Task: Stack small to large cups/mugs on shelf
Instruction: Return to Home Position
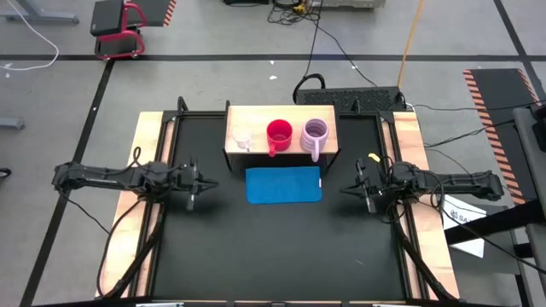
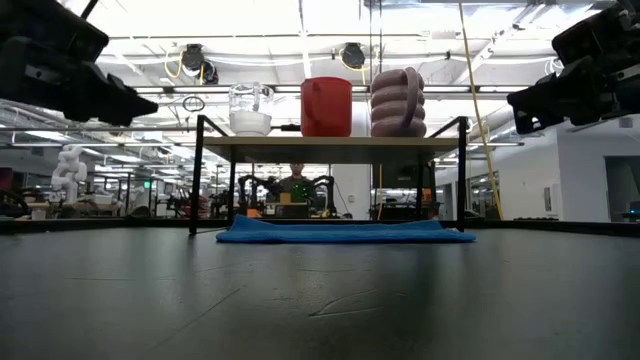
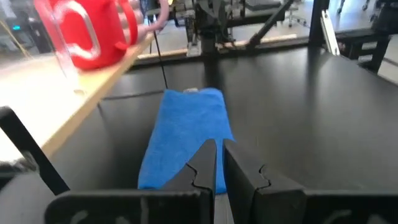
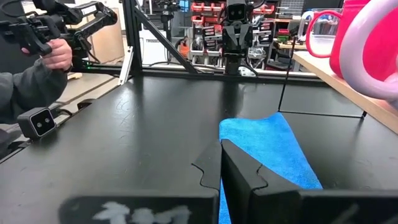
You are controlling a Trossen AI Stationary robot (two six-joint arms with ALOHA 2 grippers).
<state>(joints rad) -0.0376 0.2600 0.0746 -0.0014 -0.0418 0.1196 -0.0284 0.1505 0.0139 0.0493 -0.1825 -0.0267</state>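
Note:
Three cups stand upright, side by side on their bases, on the light wooden shelf (image 1: 256,115): a clear glass cup (image 1: 243,136) on the left, a red mug (image 1: 279,134) in the middle and a ribbed lilac mug (image 1: 315,135) on the right. None sits inside another. My left gripper (image 1: 198,182) hovers shut, off the table, left of the shelf and pointing toward the table's middle. My right gripper (image 1: 358,186) hovers shut, right of the shelf, facing it. Both are well clear of the cups. In the low view the cups (image 2: 326,105) stand between the two grippers.
A blue mat (image 1: 283,184) lies flat on the black table just in front of the shelf, between the two grippers. Wooden boards (image 1: 149,145) border the table on the left and right. Beyond the table, a person's hand (image 4: 59,56) holds a device.

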